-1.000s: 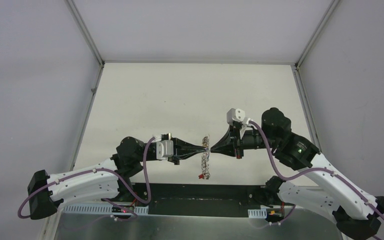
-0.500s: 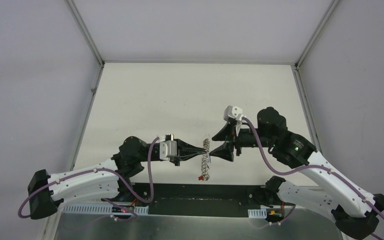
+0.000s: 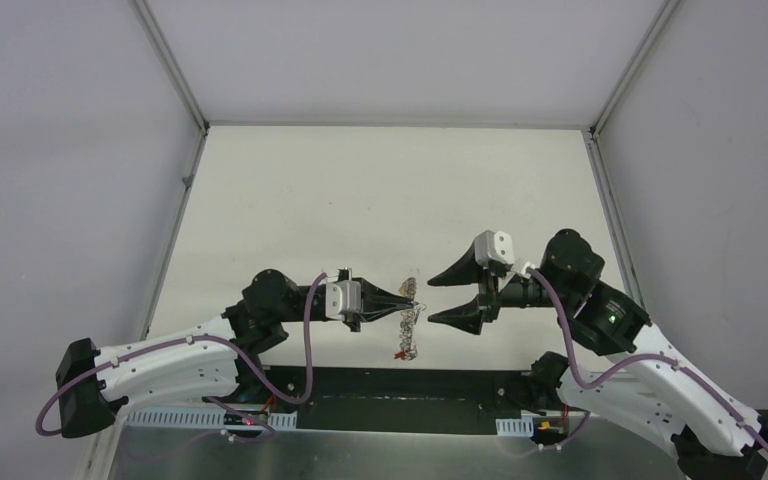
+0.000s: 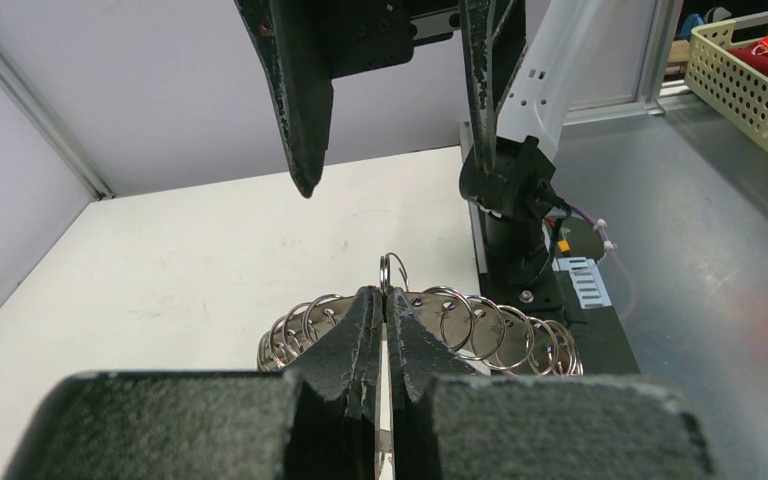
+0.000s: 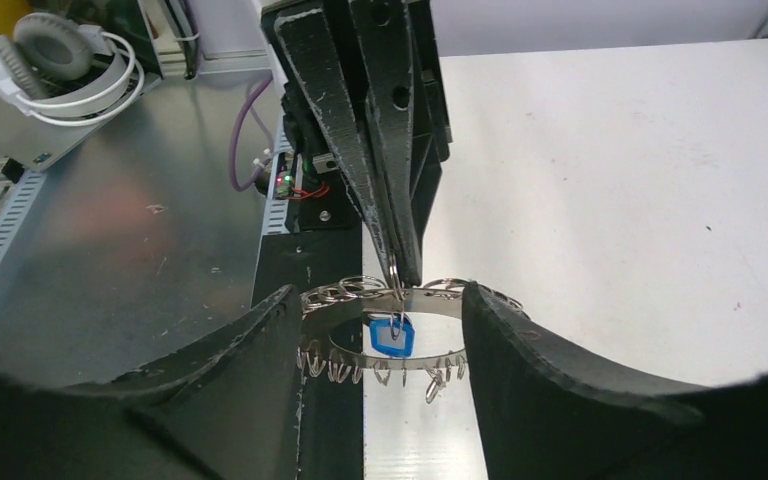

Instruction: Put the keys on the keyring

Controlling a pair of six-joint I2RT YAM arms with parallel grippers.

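The keyring (image 3: pixel 409 322) is a flat metal band hung with several small split rings, held in the air between the two arms. My left gripper (image 3: pixel 410 298) is shut on it: the fingers pinch one small ring, which sticks up past the tips (image 4: pixel 386 298). A blue key tag (image 5: pixel 391 337) hangs from a small ring just under the left gripper's tips (image 5: pixel 403 268). My right gripper (image 3: pixel 444 297) stands open a short way right of the keyring, touching nothing. Its fingers (image 5: pixel 260 345) point at the band (image 5: pixel 430 308) without contact.
A small red tag (image 3: pixel 398 354) dangles at the keyring's low end. The white tabletop (image 3: pixel 380 200) lies below and beyond, with walls on three sides. A black base strip (image 3: pixel 410 400) runs along the near edge. A yellow basket (image 4: pixel 750 70) and headphones (image 5: pixel 60 55) sit off the table.
The right gripper, shut at the keyring a second ago, has opened partway and stays close beside it. The left gripper keeps its hold and has barely moved.
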